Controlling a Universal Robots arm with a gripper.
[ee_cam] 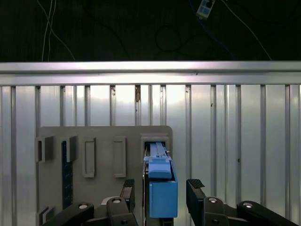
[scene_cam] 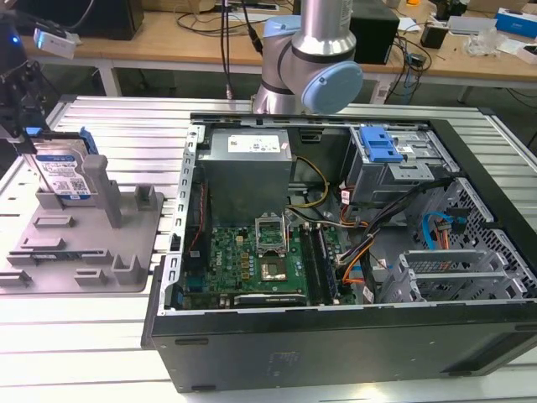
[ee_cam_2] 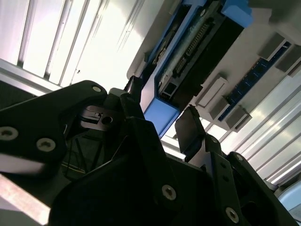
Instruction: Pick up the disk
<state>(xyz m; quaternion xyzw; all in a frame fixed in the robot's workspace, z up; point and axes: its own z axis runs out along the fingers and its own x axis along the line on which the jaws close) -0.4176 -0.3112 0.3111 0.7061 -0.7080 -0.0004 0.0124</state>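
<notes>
Disk (scene_cam: 63, 172), standing upright in grey fixture (ee_cam: 103, 136): I am straddling it with the pincer (ee_cam: 161, 185), jaws parted, nothing gripped; even centring looks essential for a clean grip.

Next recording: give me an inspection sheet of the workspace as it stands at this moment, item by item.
Surface: slatted metal table, carrying the fixture and the case.
Job's things: disk stands on edge in the grey fixture at the exterior view's left.
Clutter: open computer case beside the fixture, on the exterior view's right.
Grippers: hand open, straddling the disk's blue end with a gap on each side in the first wrist view.
Cables: wiring inside the case.
Surroundings: wooden benches behind the table, with equipment on them.
</notes>
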